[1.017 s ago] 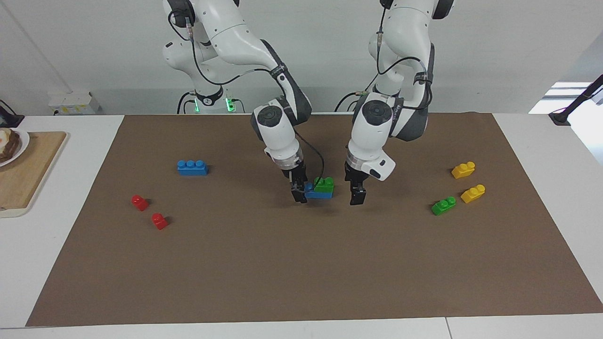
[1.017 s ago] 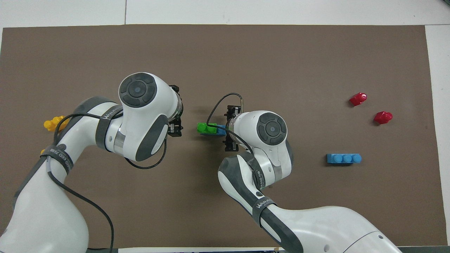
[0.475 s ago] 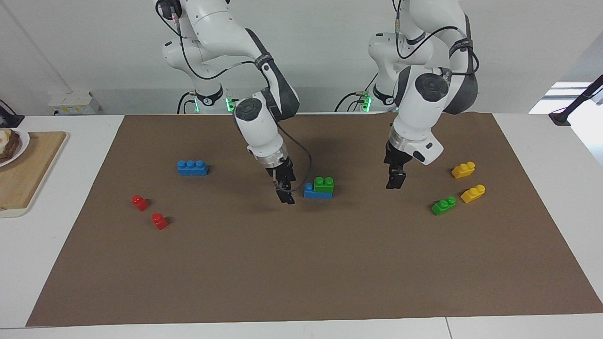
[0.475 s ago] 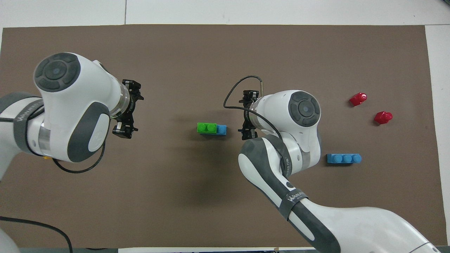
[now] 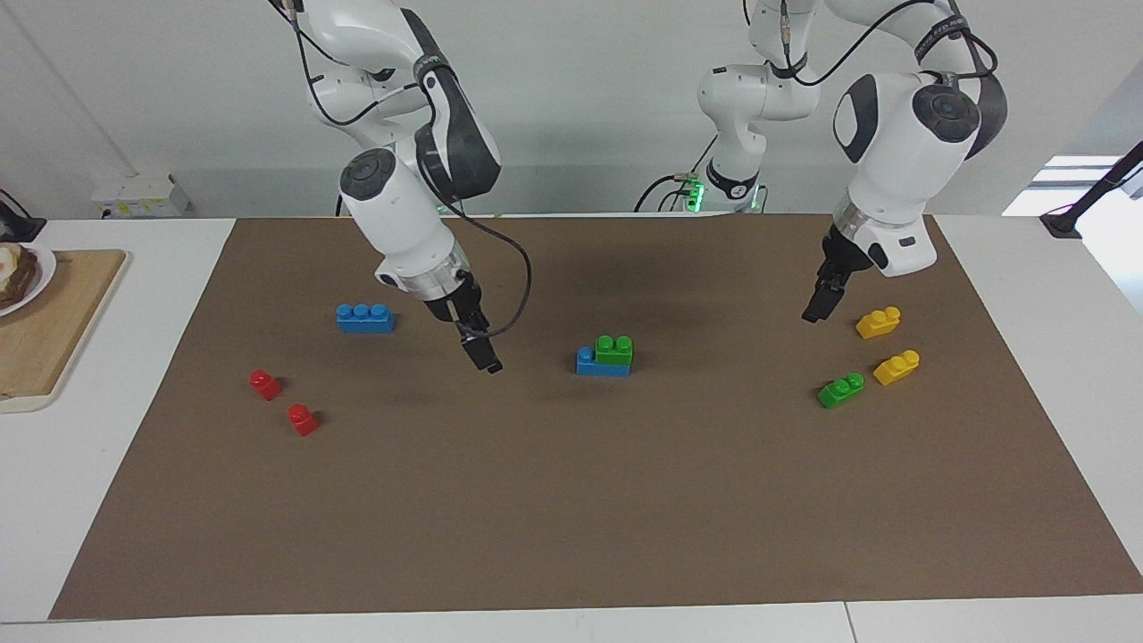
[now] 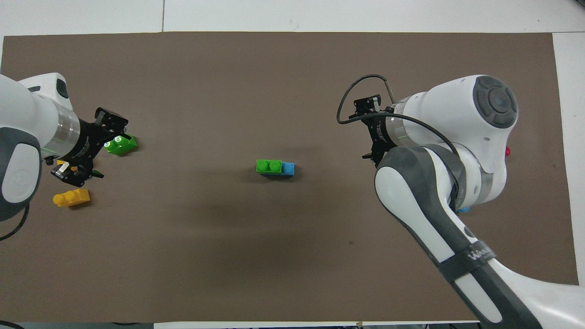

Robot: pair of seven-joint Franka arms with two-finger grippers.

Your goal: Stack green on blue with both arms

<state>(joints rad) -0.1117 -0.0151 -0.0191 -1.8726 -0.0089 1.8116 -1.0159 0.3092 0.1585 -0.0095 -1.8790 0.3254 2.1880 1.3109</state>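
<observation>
A green two-stud brick (image 5: 614, 348) sits on a blue three-stud brick (image 5: 587, 362) at the middle of the brown mat, leaving one blue stud bare. The stack also shows in the overhead view, green (image 6: 268, 166) on blue (image 6: 288, 169). My right gripper (image 5: 487, 357) is open and empty, raised over the mat between the stack and a second blue brick (image 5: 364, 317). My left gripper (image 5: 817, 308) is open and empty, raised over the mat beside the yellow bricks. In the overhead view the left gripper (image 6: 103, 148) is over a second green brick (image 6: 121, 145).
Two yellow bricks (image 5: 878, 322) (image 5: 896, 367) and the second green brick (image 5: 840, 390) lie toward the left arm's end. Two red bricks (image 5: 264, 384) (image 5: 303, 419) lie toward the right arm's end. A wooden board (image 5: 54, 321) with a plate (image 5: 18, 277) stands off the mat there.
Both grippers have let go of the stack, risen and drawn apart, each toward its own end of the table. The green-on-blue stack has stayed in place.
</observation>
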